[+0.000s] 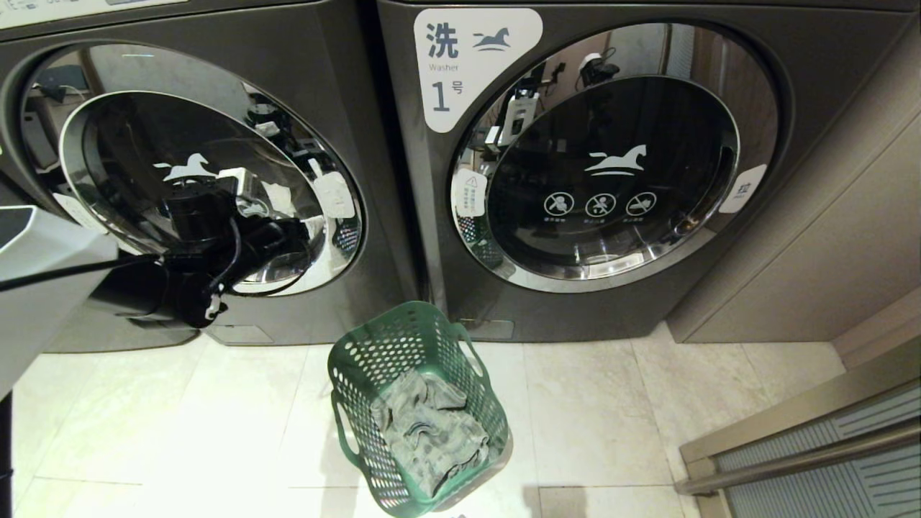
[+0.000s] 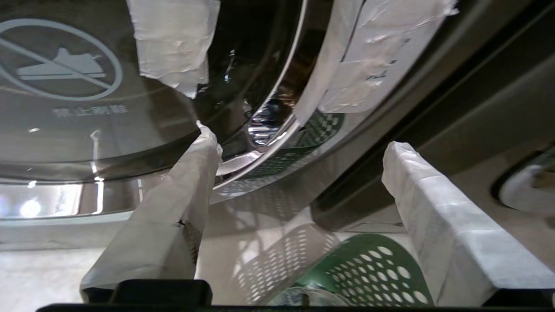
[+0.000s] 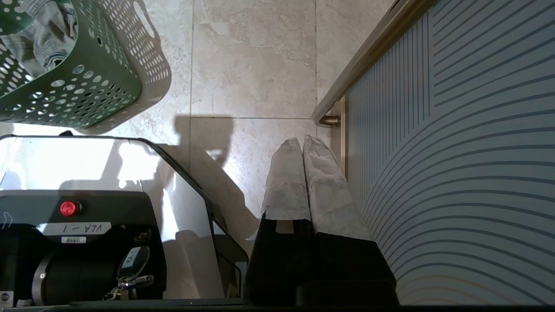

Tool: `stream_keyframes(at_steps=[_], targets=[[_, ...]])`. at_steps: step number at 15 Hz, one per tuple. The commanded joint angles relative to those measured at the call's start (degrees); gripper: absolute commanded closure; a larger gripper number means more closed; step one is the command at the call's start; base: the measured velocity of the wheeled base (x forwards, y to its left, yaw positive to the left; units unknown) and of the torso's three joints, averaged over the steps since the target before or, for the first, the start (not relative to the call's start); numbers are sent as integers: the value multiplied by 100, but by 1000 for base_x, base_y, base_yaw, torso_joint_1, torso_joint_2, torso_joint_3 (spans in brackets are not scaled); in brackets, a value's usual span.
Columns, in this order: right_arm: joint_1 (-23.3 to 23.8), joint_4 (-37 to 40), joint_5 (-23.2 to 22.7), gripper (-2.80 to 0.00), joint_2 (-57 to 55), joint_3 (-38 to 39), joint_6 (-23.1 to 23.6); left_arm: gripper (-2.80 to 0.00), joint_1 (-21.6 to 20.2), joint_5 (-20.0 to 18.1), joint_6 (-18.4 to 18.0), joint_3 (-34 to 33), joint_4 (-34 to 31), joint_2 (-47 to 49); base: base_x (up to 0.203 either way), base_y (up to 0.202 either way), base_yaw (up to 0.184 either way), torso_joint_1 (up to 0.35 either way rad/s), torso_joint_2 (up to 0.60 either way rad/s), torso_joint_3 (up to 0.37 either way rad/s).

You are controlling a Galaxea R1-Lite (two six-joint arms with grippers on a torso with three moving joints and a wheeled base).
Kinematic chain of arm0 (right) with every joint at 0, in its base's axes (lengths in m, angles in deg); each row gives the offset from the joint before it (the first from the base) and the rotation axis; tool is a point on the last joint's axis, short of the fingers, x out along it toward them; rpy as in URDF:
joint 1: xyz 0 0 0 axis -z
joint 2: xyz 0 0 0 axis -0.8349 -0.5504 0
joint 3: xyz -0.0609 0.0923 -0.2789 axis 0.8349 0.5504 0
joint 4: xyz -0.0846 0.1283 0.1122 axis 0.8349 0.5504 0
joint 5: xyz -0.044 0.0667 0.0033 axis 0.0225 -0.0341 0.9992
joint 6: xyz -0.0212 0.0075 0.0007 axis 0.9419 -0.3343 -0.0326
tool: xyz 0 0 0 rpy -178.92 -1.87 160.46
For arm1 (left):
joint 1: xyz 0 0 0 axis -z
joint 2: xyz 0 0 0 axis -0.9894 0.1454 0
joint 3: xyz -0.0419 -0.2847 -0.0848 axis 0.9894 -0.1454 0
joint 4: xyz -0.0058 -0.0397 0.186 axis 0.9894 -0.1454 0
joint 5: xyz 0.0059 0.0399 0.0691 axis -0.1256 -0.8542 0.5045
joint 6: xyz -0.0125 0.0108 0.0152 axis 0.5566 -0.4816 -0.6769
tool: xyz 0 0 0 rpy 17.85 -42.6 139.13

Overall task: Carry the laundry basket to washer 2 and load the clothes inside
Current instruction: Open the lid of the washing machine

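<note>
Left tool (image 2: 299, 164) is seen with its taped fingers (image 2: 190, 173) spread wide and nothing between them — held up close to the round glass door (image 1: 194, 187) of the left washer (image 1: 374, 216), near the door's lower rim. The door is closed. The green laundry basket (image 1: 360, 360) stands on the tiled floor (image 1: 611, 417) below the tool and off to its right, roughly in front of the gap between the two machines; crumpled grey clothes (image 1: 428, 428) lie inside it. The basket is not touched by either tool. The washer labelled 1 (image 1: 446, 93) is further right, door also closed. Right tool (image 3: 302, 145) is parked low beside the robot base (image 3: 86, 225) — fingers pressed together, empty, pointed at the floor next to a striped panel (image 3: 455, 151).
</note>
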Motion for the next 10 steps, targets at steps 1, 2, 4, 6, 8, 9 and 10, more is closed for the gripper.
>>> stream_keyframes(at_steps=[1,2,4,6,8,9,10], targets=[[1,5,-3,0,3,0,4,-280,-127,-480,71,-47,18,-99,0,0,0,0,0,0],[1,5,-3,0,3,0,4,-280,-235,-934,96,-171,17,-188,0,0,0,0,0,0],[1,5,-3,0,3,0,4,-280,-465,-1832,108,-332,50,-254,0,0,0,0,0,0],[1,5,-3,0,3,0,4,-280,-686,-2602,110,-330,167,-191,0,0,0,0,0,0],[1,5,-3,0,3,0,4,-280,-864,-3321,109,-272,551,2,0,0,0,0,0,0],[1,5,-3,0,3,0,4,-280,-895,-3433,104,-122,778,160,0,0,0,0,0,0],[1,5,-3,0,3,0,4,-280,-900,-3462,102,34,995,302,0,0,0,0,0,0]])
